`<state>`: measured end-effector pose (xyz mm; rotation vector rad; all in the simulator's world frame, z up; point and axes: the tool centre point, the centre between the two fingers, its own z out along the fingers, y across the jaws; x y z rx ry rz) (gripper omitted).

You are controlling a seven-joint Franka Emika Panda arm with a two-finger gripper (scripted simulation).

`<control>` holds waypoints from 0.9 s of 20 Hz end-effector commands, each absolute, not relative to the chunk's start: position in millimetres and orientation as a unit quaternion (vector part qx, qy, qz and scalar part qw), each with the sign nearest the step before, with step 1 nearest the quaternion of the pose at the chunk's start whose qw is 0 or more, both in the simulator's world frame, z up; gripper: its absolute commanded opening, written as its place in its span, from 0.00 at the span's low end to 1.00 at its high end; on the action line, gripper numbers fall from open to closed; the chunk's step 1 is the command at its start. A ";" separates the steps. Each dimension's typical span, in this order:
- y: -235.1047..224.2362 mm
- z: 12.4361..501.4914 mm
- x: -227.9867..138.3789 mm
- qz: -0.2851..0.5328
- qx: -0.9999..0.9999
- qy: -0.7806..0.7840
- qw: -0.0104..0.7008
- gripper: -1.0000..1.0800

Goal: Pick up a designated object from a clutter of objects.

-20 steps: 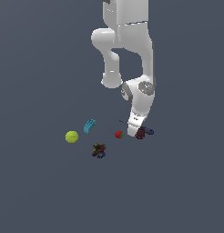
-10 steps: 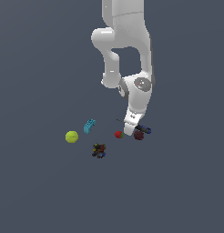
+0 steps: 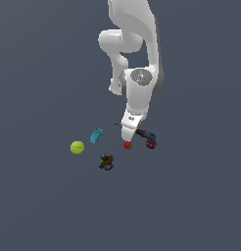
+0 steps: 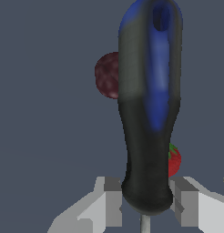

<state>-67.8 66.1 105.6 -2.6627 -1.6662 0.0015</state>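
The screwdriver [image 3: 145, 133] has a thick black handle ending in blue and a thin dark shaft. In the wrist view its handle [image 4: 149, 113] fills the middle of the picture. My gripper [image 3: 128, 138] is shut on the screwdriver, with the fingers [image 4: 112, 203] pressed on both sides of the handle's shaft end. The screwdriver lies roughly level, just above the clutter. The red strawberry [image 3: 127, 145] sits right under the gripper and shows beside the handle in the wrist view [image 4: 174, 160]. The dark red berry [image 3: 151, 143] lies below the handle's blue end.
A cyan curved block [image 3: 96, 136] and a yellow-green ball [image 3: 77, 147] lie to the exterior view's left of the gripper. A dark multicoloured lump [image 3: 107, 162] lies nearer the front. The dark red berry also shows in the wrist view [image 4: 107, 75]. The floor is plain dark grey.
The arm has shifted towards the exterior view's left and slightly up. The screwdriver has moved with it, from beside the berry to just above it.
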 end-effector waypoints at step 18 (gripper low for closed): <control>-81.0 282.9 -20.1 -0.001 -0.847 -0.531 0.002 0.00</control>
